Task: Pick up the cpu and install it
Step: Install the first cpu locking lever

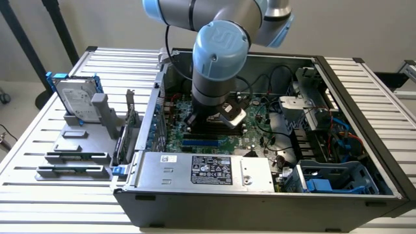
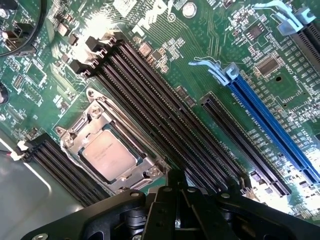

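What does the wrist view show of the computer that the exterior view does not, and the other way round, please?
Wrist view alone: the cpu lying in its metal socket frame, beside empty black memory slots and a blue slot. Exterior view alone: the arm reaching into the open case, and the hard drive on the table outside. Both: the green motherboard.

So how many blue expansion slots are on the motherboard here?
1: a long blue slot on the green motherboard, next to a shorter black slot. It also shows from outside. The arm may hide others.
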### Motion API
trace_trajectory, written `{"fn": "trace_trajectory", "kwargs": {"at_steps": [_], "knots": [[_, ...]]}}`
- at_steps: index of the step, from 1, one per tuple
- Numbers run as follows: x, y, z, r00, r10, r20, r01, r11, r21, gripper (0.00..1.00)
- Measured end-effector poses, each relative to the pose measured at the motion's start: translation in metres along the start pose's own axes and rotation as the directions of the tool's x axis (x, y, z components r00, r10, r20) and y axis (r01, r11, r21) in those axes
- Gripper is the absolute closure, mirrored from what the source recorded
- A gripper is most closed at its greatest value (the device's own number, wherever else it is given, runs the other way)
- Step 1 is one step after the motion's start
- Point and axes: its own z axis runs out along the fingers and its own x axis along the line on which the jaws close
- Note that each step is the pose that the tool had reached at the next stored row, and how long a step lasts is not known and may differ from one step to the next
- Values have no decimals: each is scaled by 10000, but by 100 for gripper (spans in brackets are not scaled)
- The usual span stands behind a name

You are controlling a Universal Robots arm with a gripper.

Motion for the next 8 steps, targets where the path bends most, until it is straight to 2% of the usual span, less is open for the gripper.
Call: {"fn": "trace_trajectory", "kwargs": {"at_steps": [6, 8], "knots": [[58, -63, -131, 10000, -40, 6, 40, 10000, 20, 89], [98, -102, -138, 10000, -83, 39, 82, 10000, 40, 89]]}}
